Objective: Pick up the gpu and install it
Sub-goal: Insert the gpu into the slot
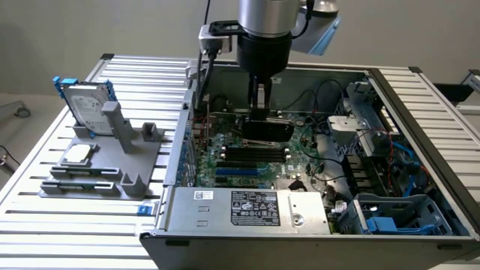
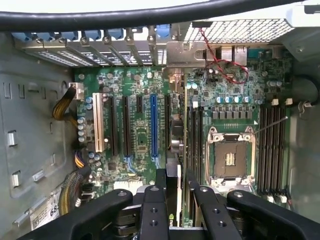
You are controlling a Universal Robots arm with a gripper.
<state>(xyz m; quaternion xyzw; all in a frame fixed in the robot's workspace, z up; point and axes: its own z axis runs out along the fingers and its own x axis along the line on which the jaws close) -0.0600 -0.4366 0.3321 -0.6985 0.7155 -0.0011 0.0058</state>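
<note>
My gripper (image 1: 259, 106) reaches down into the open computer case (image 1: 420, 112) and is shut on the gpu (image 1: 266, 131). The card stands on edge over the green motherboard (image 1: 248, 160), its black cover facing the exterior camera. In the wrist view the gripper (image 2: 177, 196) clamps the gpu (image 2: 181, 150) edge-on between the black fingers (image 2: 152, 200). The card runs along the board between the blue slot (image 2: 154, 125) and the CPU socket. Its silver end bracket (image 2: 185, 52) is near the case's rear slot openings. I cannot tell whether its connector sits fully in a slot.
A silver hard drive in a blue frame (image 1: 86, 107) and a small silver chip (image 1: 78, 153) rest on a grey fixture (image 1: 98, 180) at the exterior view's left. Power supply (image 1: 248, 208), CPU socket (image 2: 230, 155), memory slots (image 2: 272, 150) and cables (image 2: 70, 107) crowd the case.
</note>
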